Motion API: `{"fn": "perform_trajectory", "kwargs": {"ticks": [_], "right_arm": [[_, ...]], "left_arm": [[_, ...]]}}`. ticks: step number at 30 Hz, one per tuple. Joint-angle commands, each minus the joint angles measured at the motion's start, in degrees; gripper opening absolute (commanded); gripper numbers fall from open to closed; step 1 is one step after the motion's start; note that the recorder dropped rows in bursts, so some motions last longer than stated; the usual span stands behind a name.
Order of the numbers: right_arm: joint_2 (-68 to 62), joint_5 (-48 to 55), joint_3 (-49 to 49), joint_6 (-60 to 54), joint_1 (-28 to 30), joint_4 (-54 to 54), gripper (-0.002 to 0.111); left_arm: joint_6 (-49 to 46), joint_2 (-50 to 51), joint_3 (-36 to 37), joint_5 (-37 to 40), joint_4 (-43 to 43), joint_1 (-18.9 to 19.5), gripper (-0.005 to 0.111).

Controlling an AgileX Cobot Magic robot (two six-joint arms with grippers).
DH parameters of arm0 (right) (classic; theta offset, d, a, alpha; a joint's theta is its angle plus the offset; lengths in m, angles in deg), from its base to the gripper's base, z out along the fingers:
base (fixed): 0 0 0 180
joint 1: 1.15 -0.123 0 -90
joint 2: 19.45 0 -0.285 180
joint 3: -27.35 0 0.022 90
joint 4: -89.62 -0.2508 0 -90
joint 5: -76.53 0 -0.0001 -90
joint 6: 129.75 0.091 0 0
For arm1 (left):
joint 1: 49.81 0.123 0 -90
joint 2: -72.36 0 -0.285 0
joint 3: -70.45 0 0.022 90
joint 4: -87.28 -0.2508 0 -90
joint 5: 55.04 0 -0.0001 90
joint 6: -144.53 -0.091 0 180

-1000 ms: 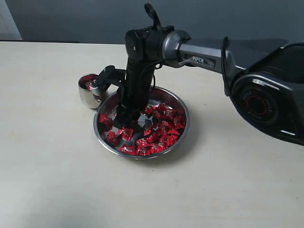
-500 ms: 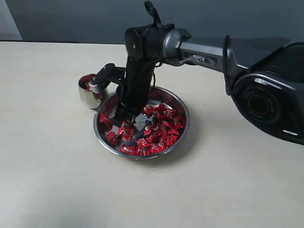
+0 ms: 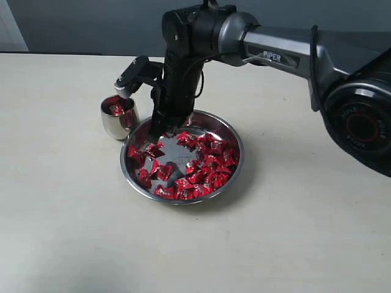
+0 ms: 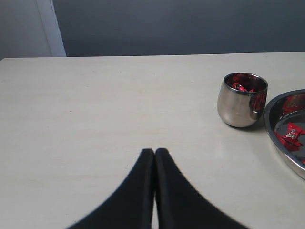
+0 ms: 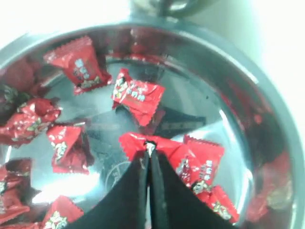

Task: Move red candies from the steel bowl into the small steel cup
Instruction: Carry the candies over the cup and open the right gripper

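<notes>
At frame centre, a steel bowl (image 3: 181,202) is set on the worktop (image 3: 73,238), with red candies (image 3: 208,171) lying in it. Just beside its upper-left rim, a small steel cup (image 3: 115,126) is stood, candies inside.

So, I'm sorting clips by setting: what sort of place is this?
Likely a robotics lab bench, not a kitchen: bare pale table, plain grey wall, and a robot arm working over a bowl of candies.

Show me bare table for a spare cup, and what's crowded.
Bare: table left of the small steel cup, and in front of the steel bowl. Crowded: the cup-bowl gap, with the right claw pinching a red candy above the bowl.
</notes>
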State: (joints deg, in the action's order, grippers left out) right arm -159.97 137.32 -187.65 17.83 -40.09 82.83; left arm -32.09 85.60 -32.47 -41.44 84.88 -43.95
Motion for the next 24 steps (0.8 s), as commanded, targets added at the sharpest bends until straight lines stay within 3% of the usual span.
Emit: {"fn": "perform_trajectory", "kwargs": {"ticks": [1,8,19,24], "right_arm": [[2.96,-8.33,-0.04,-0.08,0.24,-3.46,-0.001],[3.17,-24.27,-0.04,-0.43,0.24,-14.19,-0.001],[0.41,-26.77,-0.04,-3.98,0.24,-22.24,0.0],[-0.06,-25.25,-0.04,-3.98,0.24,-21.97,0.02]], "left_arm": [[0.13,-0.51,0.14,-0.24,-0.08,-0.29,0.0],[0.13,-0.51,0.14,-0.24,-0.08,-0.29,0.0],[0.13,-0.51,0.14,-0.24,-0.08,-0.29,0.0],[0.13,-0.51,0.14,-0.24,-0.08,-0.29,0.0]]}}
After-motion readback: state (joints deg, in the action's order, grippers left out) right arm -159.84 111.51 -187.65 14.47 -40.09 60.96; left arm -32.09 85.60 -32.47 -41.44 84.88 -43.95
